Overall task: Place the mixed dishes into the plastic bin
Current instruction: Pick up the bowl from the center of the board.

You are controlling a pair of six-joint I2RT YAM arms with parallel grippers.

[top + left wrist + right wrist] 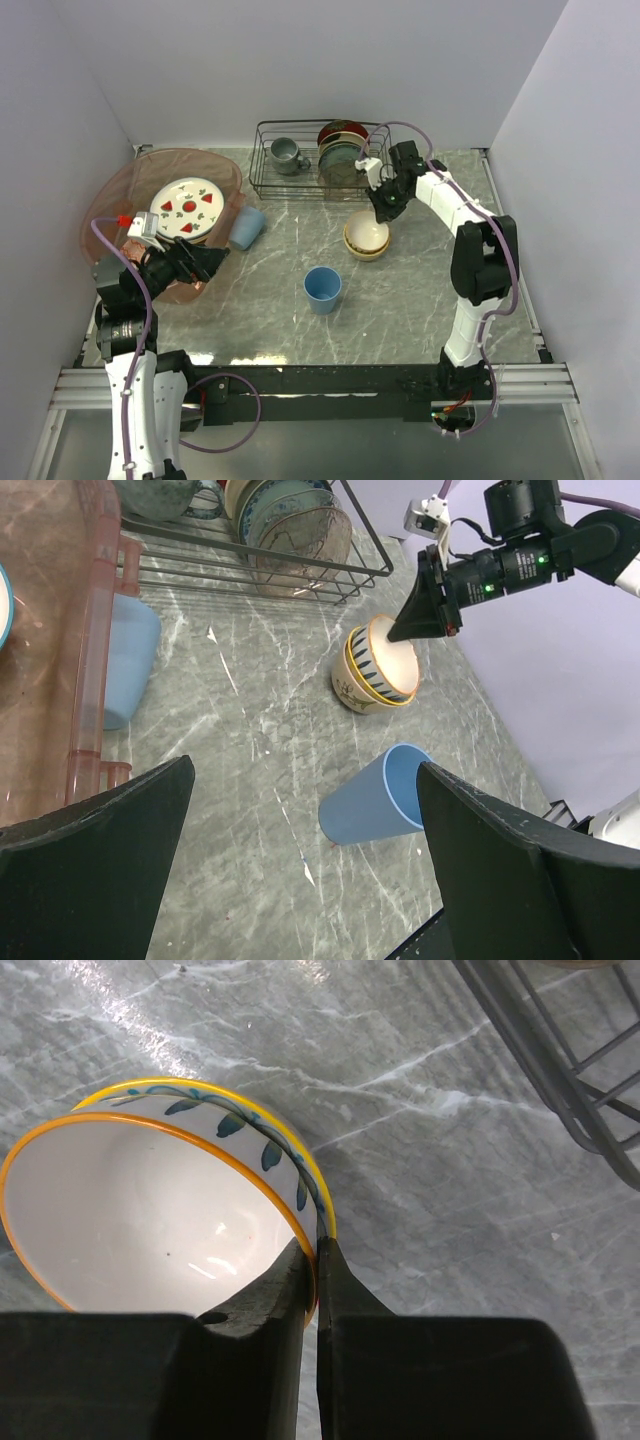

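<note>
1. The right gripper (pixel 318 1250) is clamped on the rim of the stacked bowls (pixel 366 238). One finger is inside the white top bowl and the other is outside.
2. The bowls sit on the grey marble table (pixel 420 300), just in front of the black wire rack (pixel 300 190) and well apart from the plastic bin (pixel 120 190) at the table's left.
3. The left gripper (pixel 210 262), jaws wide apart, hovers over the bin's near edge.
4. A white plate with strawberry marks (pixel 187 210) lies inside the bin.
5. One light-blue cup (pixel 248 226) rests just beside the bin's right wall.
6. A second blue cup (pixel 322 288) stands upright mid-table, between the bin and the bowls.
</note>
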